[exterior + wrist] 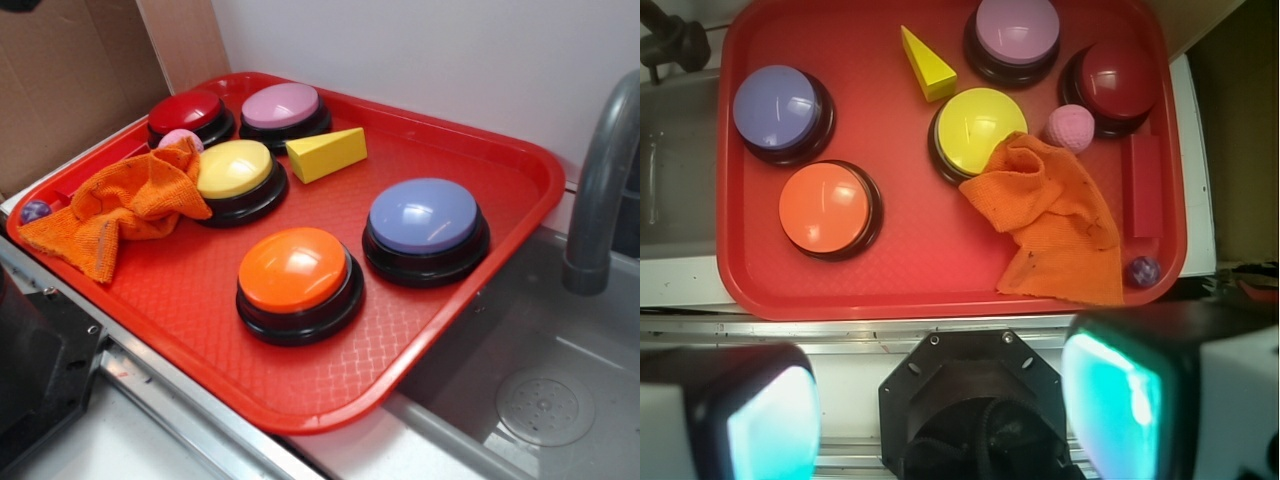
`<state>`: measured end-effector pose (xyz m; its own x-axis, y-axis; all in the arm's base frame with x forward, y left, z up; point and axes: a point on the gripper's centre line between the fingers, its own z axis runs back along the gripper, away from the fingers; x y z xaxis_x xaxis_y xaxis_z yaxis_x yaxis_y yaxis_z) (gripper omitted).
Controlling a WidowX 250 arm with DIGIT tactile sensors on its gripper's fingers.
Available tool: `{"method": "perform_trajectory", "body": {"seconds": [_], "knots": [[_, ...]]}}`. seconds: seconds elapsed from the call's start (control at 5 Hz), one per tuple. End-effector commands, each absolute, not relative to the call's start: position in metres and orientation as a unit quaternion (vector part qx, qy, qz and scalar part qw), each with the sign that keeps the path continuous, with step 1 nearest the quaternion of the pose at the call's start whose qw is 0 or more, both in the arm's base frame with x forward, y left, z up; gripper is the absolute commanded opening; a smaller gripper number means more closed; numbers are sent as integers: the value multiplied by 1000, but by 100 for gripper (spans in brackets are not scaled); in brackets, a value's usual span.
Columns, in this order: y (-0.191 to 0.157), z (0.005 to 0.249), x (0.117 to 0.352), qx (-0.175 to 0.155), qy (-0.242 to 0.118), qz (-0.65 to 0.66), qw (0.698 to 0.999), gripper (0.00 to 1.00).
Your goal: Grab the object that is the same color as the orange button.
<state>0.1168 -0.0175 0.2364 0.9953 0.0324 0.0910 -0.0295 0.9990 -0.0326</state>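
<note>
A red plastic tray (480,290) sits on a counter beside a grey sink (545,400), seen from the side and from above by the wrist camera. Going left to right in the exterior view: a small purple ball (34,211) rests at the tray's far left edge, next to the orange cloth (125,205), which lies crumpled on the tray's left side, one corner draped against the yellow button (238,178). Just behind the cloth a pink ball (176,139) peeks out, touching it, with the red button (188,116) beyond. The pink-lilac button (283,110) stands at the back edge, and a yellow wedge block (326,155) lies just right of the yellow button. Nearer the front, the orange button (297,282) stands alone, apart from the cloth. To its right is the blue-violet button (425,229). A grey faucet (605,170) rises at the far right. From the wrist view, the gripper (945,400) hangs above the counter's edge, short of the tray, its two fingers (1140,395) spread wide with nothing between them; the cloth lies ahead and slightly right of it.
</note>
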Motion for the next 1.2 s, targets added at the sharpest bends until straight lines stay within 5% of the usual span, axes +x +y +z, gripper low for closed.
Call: {"method": "perform_trajectory", "body": {"seconds": [0.0,1.0], "knots": [[-17,236,117,-16,-46,16,999,100],[25,77,170,51,-61,13,997,100]]}}
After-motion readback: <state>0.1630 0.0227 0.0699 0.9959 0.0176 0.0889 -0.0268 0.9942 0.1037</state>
